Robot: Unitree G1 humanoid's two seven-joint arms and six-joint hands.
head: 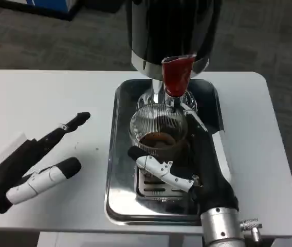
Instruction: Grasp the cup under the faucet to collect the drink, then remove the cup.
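Head view: ribbed clear cup [158,131], holding dark drink, sits on the metal tray [116,175] directly under the red faucet [177,77] of the black dispenser [171,31]. Right hand [187,159] reaches in from the near side, fingers closing around the cup's near and right walls, not yet gripping it. Left hand [30,164] hovers above the white table [48,98], well left of the tray, fingers spread, holding nothing.
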